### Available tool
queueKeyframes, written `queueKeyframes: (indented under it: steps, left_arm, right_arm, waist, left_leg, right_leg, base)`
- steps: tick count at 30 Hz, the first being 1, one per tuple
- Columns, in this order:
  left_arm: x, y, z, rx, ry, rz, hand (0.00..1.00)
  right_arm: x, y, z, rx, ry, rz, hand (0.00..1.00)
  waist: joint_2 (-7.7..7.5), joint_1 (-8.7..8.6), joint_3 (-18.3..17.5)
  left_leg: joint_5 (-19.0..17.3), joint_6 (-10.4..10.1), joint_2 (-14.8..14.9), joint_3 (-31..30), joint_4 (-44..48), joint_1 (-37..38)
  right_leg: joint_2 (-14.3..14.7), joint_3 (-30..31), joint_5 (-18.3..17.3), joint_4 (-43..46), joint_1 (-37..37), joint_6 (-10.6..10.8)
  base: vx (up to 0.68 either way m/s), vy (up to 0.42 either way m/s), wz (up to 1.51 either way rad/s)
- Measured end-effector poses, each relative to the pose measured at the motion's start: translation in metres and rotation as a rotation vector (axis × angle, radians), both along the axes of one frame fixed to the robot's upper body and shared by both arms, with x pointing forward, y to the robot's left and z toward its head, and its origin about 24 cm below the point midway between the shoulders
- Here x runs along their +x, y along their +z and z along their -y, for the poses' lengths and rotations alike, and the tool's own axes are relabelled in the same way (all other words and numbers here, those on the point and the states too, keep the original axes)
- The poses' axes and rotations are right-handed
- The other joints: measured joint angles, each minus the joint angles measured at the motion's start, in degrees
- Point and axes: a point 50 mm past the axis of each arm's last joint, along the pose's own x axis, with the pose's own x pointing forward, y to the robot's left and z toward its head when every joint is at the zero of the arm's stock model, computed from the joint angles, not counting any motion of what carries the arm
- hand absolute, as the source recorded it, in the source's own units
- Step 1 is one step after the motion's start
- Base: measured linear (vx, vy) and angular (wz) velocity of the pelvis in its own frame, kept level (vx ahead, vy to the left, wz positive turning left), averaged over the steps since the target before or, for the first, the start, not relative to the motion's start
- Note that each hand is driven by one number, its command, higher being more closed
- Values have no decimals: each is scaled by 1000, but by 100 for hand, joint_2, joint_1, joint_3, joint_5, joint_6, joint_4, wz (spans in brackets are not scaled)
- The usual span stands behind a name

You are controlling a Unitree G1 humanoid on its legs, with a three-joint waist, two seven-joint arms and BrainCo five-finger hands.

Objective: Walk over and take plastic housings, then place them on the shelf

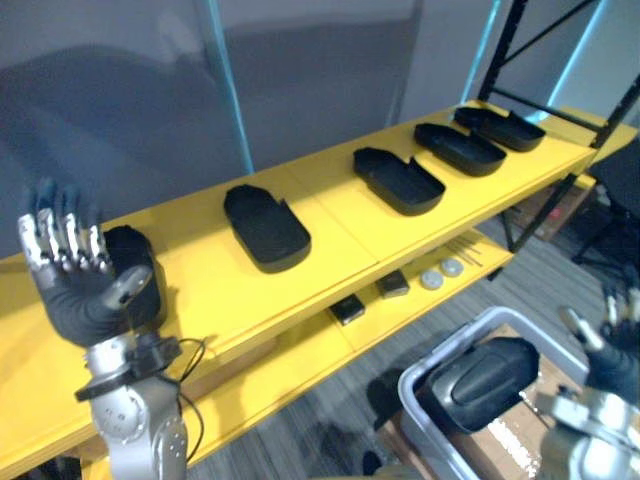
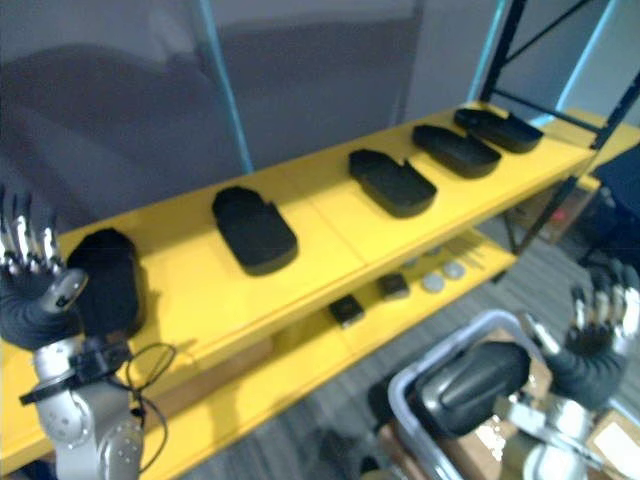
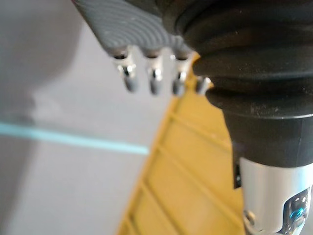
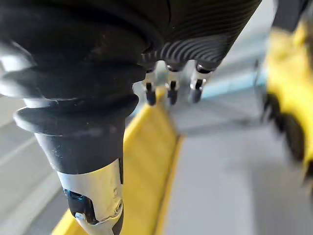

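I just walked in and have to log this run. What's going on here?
The humanoid faces a yellow shelf whose top level carries five black plastic housings in a row. Its left hand is raised, open and empty, in front of the leftmost housing. Its right hand, also open and empty, is up beside a grey bin that holds another housing. Nothing is gripped at this moment.
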Motion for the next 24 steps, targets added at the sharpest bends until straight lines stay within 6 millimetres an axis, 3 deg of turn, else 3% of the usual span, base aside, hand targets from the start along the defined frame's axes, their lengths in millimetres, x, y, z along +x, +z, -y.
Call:
queueKeyframes:
  steps: [1,2,6,9,14,17,20,23,24]
  left_arm:
    - [-9,2,-2,21,24,-1,0]
    - [-13,6,-2,51,47,20,0]
    - [-6,15,4,38,69,112,0]
    - [8,10,4,-18,81,121,0]
    - [6,7,1,-29,118,110,0]
    - [4,8,3,7,108,128,0]
    - [6,11,8,60,32,143,0]
    - [8,9,15,44,-62,145,0]
    - [8,8,16,42,-64,142,0]
  right_arm:
    - [9,9,-8,-28,56,36,0]
    - [17,16,-17,-42,92,71,0]
    - [31,36,-32,-80,137,169,0]
    - [46,27,-31,-60,132,121,0]
    - [54,9,-26,-43,113,33,0]
    - [49,-2,-22,-16,62,-14,0]
    - [30,-26,-13,56,-59,-129,0]
    - [-3,-55,-2,151,-156,-249,0]
    - [-5,-56,-1,149,-158,-251,0]
  waist:
    - [117,179,-5]
    - [98,250,-9]
    - [-176,263,192]
    - [-276,303,372]
    - [-194,351,433]
    - [-143,364,469]
    - [-138,330,479]
    - [-213,169,510]
    - [-225,160,521]
  left_leg:
    - [-44,-8,-66,-332,223,-93]
    - [-124,-86,-137,-347,26,-96]
    - [-346,-362,-316,-168,-903,-344]
    - [-429,-388,-391,-228,-1365,-362]
    - [-617,-340,-475,-449,-1674,-276]
    - [-762,-294,-486,-607,-1382,-273]
    - [-973,-294,-511,-682,-951,-92]
    - [-1242,-143,-506,-34,-654,180]
    - [-1258,-116,-495,61,-664,236]
  right_leg:
    - [86,142,3,99,-146,-2]
    - [49,102,16,220,-393,-17]
    - [-215,-186,349,338,-1153,200]
    - [-303,-311,550,225,-1292,283]
    - [-388,-495,549,177,-1229,293]
    - [-401,-619,303,583,-1191,317]
    - [-400,-644,14,1332,-1179,356]
    - [-364,-347,235,1431,-1193,393]
    - [-365,-375,304,1406,-1188,385]
  base:
    - [-66,198,-98]
    - [-54,130,-60]
    - [-89,79,13]
    - [-83,106,20]
    - [-63,78,20]
    - [-44,50,28]
    - [-11,76,9]
    - [-107,144,-89]
    - [-207,123,-152]
